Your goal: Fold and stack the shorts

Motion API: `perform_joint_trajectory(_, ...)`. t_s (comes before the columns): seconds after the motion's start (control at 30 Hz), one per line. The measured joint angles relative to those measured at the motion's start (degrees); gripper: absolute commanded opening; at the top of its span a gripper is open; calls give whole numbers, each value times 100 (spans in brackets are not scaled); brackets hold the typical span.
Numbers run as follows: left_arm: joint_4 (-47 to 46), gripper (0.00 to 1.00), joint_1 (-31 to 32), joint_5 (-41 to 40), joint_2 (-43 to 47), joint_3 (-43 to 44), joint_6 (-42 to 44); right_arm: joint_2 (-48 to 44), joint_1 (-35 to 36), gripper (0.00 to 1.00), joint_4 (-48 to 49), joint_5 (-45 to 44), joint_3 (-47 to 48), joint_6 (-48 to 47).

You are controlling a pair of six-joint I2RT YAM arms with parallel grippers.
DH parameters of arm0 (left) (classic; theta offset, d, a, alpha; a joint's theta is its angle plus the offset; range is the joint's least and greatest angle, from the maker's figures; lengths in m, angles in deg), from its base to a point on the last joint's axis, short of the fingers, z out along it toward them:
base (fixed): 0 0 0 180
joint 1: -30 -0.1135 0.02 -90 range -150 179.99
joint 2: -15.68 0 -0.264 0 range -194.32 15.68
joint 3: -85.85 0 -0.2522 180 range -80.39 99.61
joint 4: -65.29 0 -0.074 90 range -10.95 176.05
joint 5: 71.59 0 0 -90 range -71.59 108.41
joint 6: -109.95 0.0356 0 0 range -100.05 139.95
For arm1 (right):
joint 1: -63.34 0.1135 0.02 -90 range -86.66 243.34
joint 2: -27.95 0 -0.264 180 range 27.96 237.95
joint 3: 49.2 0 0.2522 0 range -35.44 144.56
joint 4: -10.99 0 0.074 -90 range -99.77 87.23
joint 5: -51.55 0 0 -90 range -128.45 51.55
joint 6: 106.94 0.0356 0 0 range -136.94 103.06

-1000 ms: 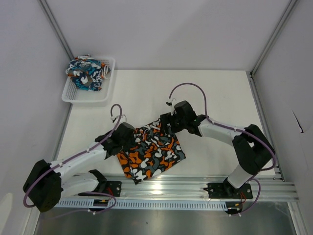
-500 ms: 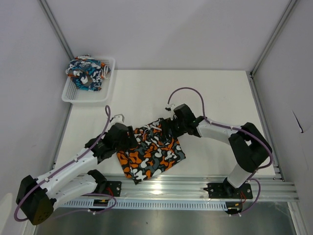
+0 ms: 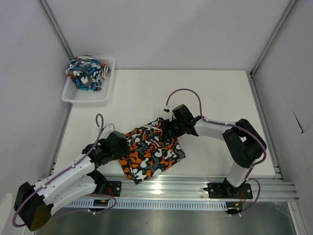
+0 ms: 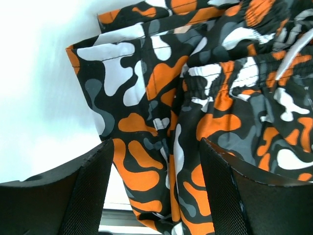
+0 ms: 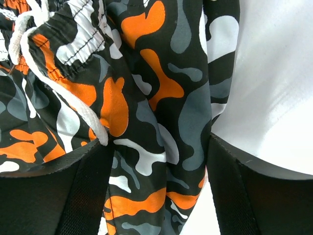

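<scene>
The orange, black, grey and white camouflage shorts (image 3: 152, 151) lie spread on the white surface (image 3: 215, 93) near its front edge, between the two arms. The left end effector (image 3: 124, 142) sits low at the shorts' left edge. In its wrist view (image 4: 156, 196) the two black fingers (image 4: 73, 196) stand wide apart, with the hemmed leg and gathered waistband of the fabric (image 4: 161, 98) lying loose between them; nothing is pinched. The right end effector (image 3: 169, 129) is at the upper right edge of the shorts. Its wrist view (image 5: 156, 196) likewise shows it spread wide over the cloth (image 5: 146, 98), the white drawstring (image 5: 83, 110) trailing beside one finger, and it grips nothing. Whether any finger rests on the fabric cannot be told. The blue-teal cartoon-print shorts (image 3: 87, 72) lie bunched in the white mesh basket (image 3: 73, 96) at the far left corner.
</scene>
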Motion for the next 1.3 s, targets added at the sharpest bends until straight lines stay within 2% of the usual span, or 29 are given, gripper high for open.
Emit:
perform_joint_trajectory(0.3,-179,73,2,149,-221,-387,-149,98,2,71,72,92,76,0)
perform_joint_trajectory(0.6,-789,69,2,208,-439,-605,-122,133,2,63,98,103,90,-2)
perform_joint_trajectory(0.7,-1040,64,2,140,-597,-603,-76,142,9,57,94,85,90,0)
perform_joint_trajectory(0.77,-1207,55,2,105,-691,-603,-15,144,17,47,68,39,90,0)
perform_joint_trajectory(0.8,-1311,49,2,96,-754,-603,37,144,17,46,33,11,90,15)
perform_joint_trajectory(0.87,-1534,45,2,114,-898,-605,164,144,15,39,-35,-74,90,50)
perform_joint_trajectory(0.93,-1786,41,4,164,-1047,-601,278,142,-9,38,-83,-192,90,109)
perform_joint_trajectory(1.13,-2535,41,162,238,-1655,-472,442,-17,-323,34,-398,-640,48,269)
perform_joint_trajectory(1.3,-2898,41,726,245,-2680,131,470,-507,-918,36,-782,-1161,-136,417)
